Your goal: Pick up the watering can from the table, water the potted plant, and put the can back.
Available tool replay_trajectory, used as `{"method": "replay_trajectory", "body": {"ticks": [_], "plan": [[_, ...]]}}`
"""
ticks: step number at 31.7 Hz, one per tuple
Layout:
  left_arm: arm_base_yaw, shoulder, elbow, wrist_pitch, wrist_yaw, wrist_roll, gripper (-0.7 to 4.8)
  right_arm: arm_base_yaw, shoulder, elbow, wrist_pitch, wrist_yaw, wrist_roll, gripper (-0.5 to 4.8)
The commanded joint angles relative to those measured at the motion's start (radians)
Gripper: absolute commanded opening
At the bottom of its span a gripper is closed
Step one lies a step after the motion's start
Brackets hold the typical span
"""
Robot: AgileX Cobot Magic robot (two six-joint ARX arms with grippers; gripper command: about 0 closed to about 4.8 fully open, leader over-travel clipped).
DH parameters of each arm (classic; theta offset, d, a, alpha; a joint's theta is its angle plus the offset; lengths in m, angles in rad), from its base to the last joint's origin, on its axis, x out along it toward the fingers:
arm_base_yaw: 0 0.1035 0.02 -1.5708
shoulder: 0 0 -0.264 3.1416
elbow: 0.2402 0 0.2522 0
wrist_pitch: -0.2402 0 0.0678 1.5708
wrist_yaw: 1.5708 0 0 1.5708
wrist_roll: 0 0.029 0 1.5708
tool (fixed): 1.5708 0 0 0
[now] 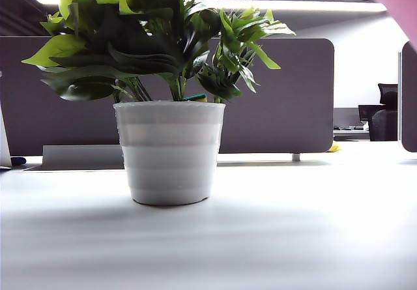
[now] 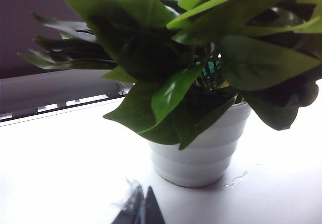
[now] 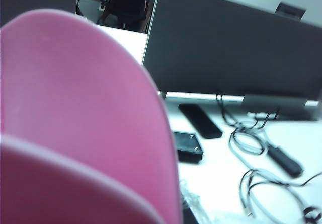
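The potted plant (image 1: 171, 153) stands mid-table (image 1: 293, 231), with dark and lime leaves over a white ribbed pot. A pink corner of the watering can (image 1: 394, 0) hangs in the air at the top right of the exterior view. In the right wrist view the watering can (image 3: 75, 108) fills about the left half of the picture. My right gripper (image 3: 187, 218) is shut on it, and only a dark sliver of the gripper shows past the can's edge. My left gripper (image 2: 142, 205) is shut and empty, low over the table just in front of the potted plant (image 2: 201, 156).
A grey partition screen (image 1: 280, 94) runs along the table's far side. Beyond the can lie a black remote-like bar (image 3: 200, 120), a black box (image 3: 187, 146) and looped cables (image 3: 261, 148). A few water drops (image 2: 241, 176) glisten beside the pot.
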Motion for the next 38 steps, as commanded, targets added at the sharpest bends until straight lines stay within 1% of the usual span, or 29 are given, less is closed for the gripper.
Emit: {"method": "replay_trajectory", "body": {"ticks": [1, 10, 19, 24, 29, 35, 38], "plan": [[0.001, 0.001, 0.001, 0.010, 0.001, -0.003, -0.05, 0.002, -0.005, 0.062, 0.061, -0.002, -0.024, -0.06], [0.003, 0.001, 0.001, 0.010, 0.001, -0.003, -0.05, 0.002, 0.028, 0.195, 0.002, -0.002, -0.196, -0.06], [0.003, 0.001, 0.001, 0.010, 0.001, -0.003, -0.05, 0.002, 0.105, 0.309, -0.010, -0.009, -0.272, -0.06], [0.003, 0.001, 0.001, 0.010, 0.001, -0.003, -0.05, 0.002, 0.150, 0.355, -0.008, -0.033, -0.304, -0.06], [0.003, 0.001, 0.001, 0.010, 0.001, -0.003, -0.05, 0.002, 0.192, 0.388, -0.005, -0.046, -0.331, -0.06], [0.003, 0.001, 0.001, 0.010, 0.001, -0.003, -0.05, 0.003, 0.229, 0.409, 0.022, -0.060, -0.334, -0.06], [0.003, 0.001, 0.001, 0.010, 0.001, -0.003, -0.05, 0.003, 0.243, 0.417, 0.024, -0.084, -0.354, -0.06]]}}
